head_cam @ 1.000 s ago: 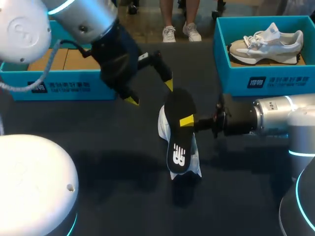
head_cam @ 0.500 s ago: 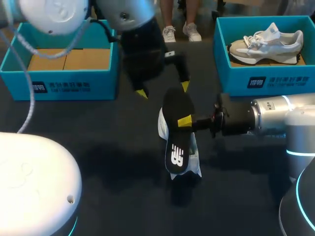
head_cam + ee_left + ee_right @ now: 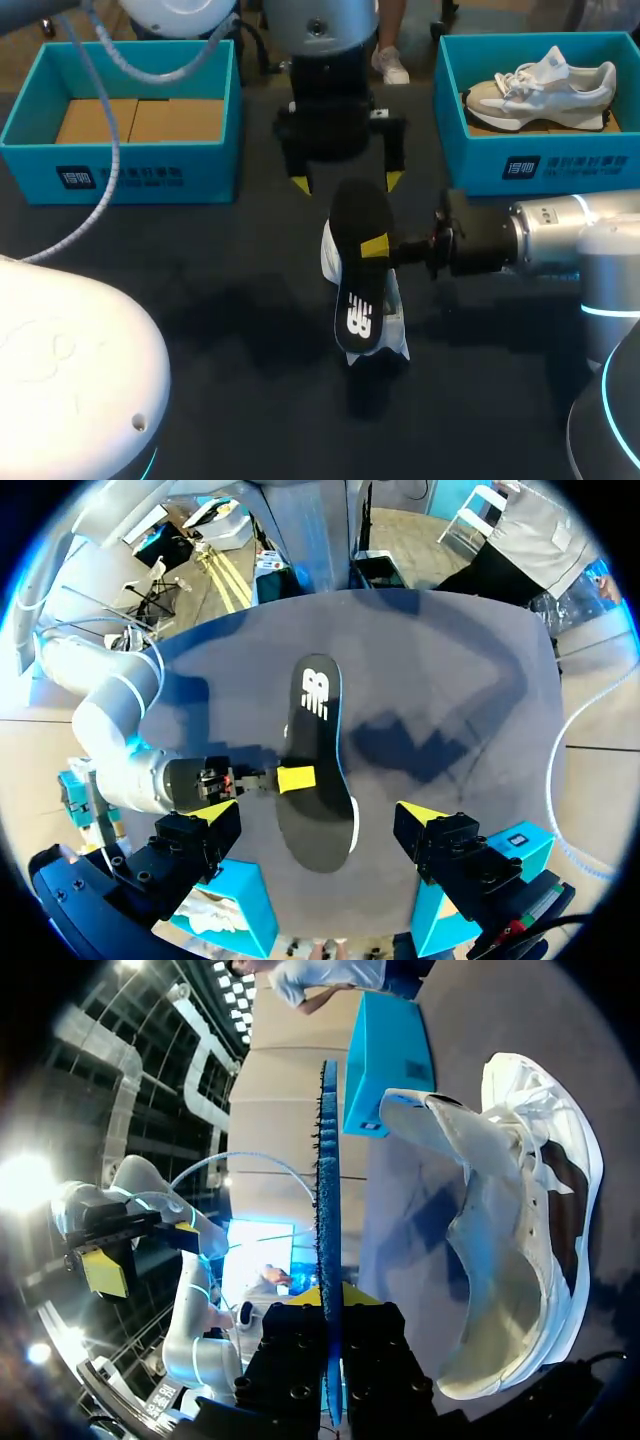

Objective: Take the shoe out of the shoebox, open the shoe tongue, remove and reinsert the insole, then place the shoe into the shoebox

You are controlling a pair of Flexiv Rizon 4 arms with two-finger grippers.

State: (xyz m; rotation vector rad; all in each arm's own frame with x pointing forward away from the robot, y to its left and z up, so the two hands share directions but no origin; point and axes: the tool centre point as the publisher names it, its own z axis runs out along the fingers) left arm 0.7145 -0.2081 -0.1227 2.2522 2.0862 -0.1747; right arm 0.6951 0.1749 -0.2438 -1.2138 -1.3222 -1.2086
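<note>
Head view: the black insole [image 3: 358, 265] is held flat above the table [image 3: 200, 300], pinched at its side between the right gripper's [image 3: 374, 247] clamped fingers. Directly below the insole lies the white shoe [image 3: 392, 325], resting on the table. Just beyond the insole's far end hangs the left gripper [image 3: 347, 183], fingers spread and holding nothing. Farther from the insole stand two blue shoeboxes: a cardboard-lined shoebox [image 3: 120, 170] to its left, and a second shoebox [image 3: 540, 165] holding a beige sneaker [image 3: 545, 85] to its right.
</note>
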